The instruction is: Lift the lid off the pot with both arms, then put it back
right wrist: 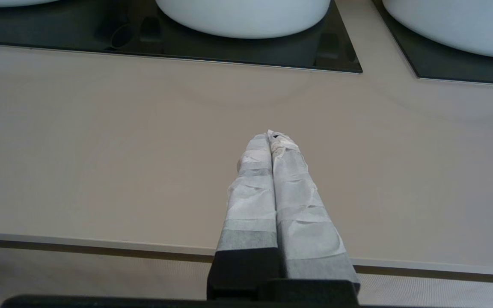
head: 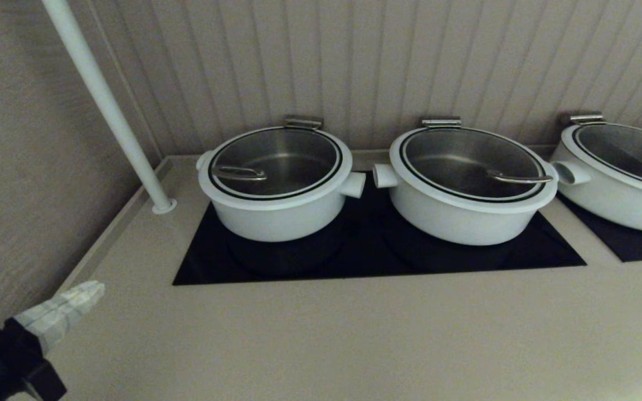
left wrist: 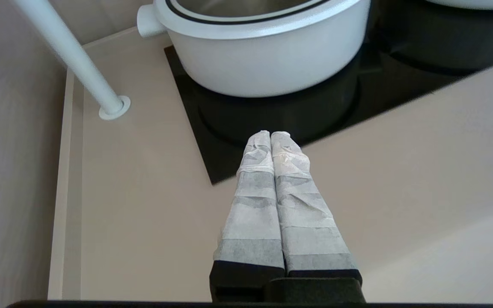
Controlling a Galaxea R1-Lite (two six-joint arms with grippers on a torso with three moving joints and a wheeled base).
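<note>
The lid (head: 275, 162) is sitting on the pot (head: 276, 209); being glass, it probably breaks easily, so grab its steel handle. Left tool (left wrist: 271, 136) and right tool (right wrist: 271, 136) are squeezing tight on nothing.

No readable text, labels, brands or numbers appear anywhere.

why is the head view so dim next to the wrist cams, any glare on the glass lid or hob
Head view: dull and brownish, with only soft sheen on the lid and its steel handle. Left wrist view: brighter; the black hob mirrors the pot as a dark ring beyond the shut left gripper. Right wrist view: even light, faint curved shadows on the counter ahead of the shut right gripper.
</note>
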